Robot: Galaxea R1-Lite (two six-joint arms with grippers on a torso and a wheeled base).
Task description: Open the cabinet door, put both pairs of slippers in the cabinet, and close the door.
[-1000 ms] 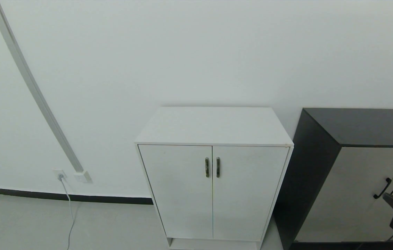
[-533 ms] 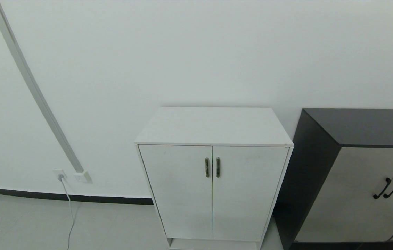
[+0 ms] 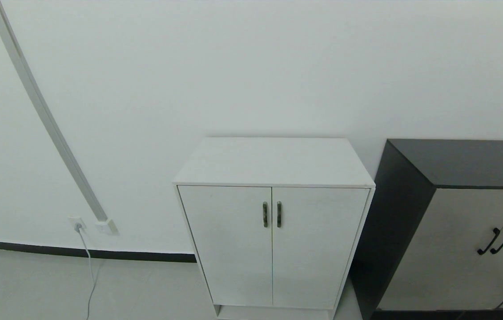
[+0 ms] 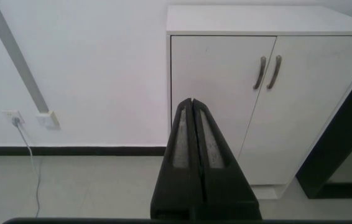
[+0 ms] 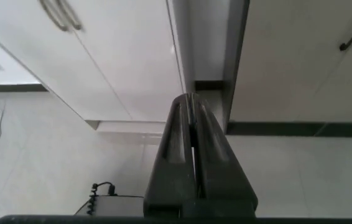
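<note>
The white cabinet (image 3: 273,222) stands against the wall with both doors closed; two dark handles (image 3: 271,214) meet at the middle seam. The left wrist view has the same cabinet (image 4: 269,93) ahead, and my left gripper (image 4: 191,102) is shut, held apart from it at about mid-door height. My right gripper (image 5: 191,98) is shut too, low near the floor, pointing at the gap between the white cabinet (image 5: 101,62) and the black one. No slippers can be seen.
A black cabinet (image 3: 456,222) with pale doors and black handles stands right of the white one. A wall socket (image 3: 75,222) with a grey cable (image 3: 91,271) and a slanted cable duct (image 3: 38,106) are at the left. Bare floor lies before the cabinets.
The right arm, seen at the head view's lower right edge a second ago, has dropped down out of that picture. The cabinet doors stay closed.
</note>
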